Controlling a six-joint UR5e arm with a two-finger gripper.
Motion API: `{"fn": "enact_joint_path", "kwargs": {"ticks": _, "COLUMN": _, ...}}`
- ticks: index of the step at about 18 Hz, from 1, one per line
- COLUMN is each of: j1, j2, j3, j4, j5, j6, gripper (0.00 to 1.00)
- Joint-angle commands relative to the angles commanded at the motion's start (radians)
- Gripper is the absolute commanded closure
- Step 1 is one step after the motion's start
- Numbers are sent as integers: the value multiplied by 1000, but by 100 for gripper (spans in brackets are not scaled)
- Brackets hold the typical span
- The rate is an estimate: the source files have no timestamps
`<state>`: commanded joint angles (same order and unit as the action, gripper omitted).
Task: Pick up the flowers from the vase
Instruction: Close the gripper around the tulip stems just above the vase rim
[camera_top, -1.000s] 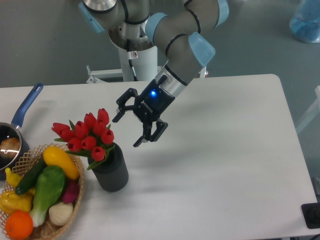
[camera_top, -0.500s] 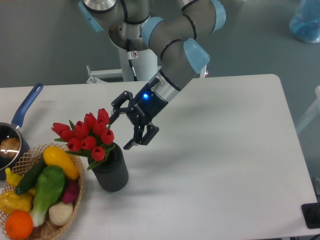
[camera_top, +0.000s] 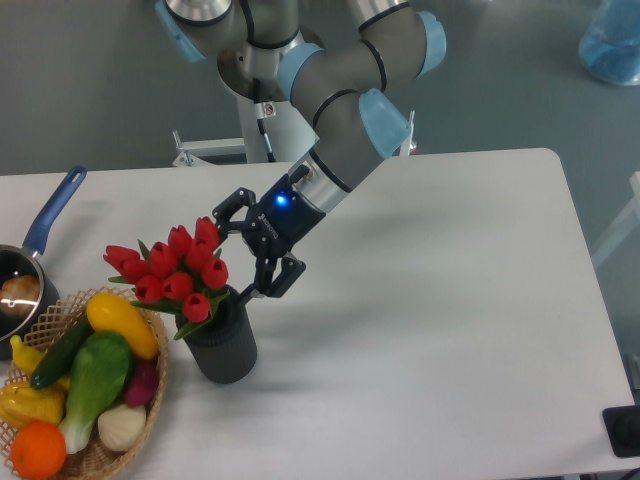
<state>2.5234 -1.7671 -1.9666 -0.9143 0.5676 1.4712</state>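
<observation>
The counter (camera_top: 450, 300) stretched wide and white beyond the fingers, bearing everything in view. The arm (camera_top: 340, 110) had edged leftward over the last second, carrying the fingers (camera_top: 240, 250) from a little way off the bunch to just beside it. A basket (camera_top: 150, 400) of vegetables sat past the bunch, on its far side from the fingers, and a pan (camera_top: 45, 225) lay farther off that way. The vase (camera_top: 222, 345) stood just below the fingers, upright. The flowers (camera_top: 175, 268) stood in it, their red heads against the upper fingertip, the lower one near the vase mouth. The fingers were spread wide, grasping nothing. The approach looked nearly done; closing on the stems seemed the next need, though whether the fingers straddled them could not be told.
</observation>
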Motion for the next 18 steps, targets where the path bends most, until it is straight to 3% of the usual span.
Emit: {"fn": "enact_joint_path", "kwargs": {"ticks": 18, "j1": -14, "j2": -14, "j3": 2, "j4": 28, "j5": -45, "j6": -86, "gripper": 0}}
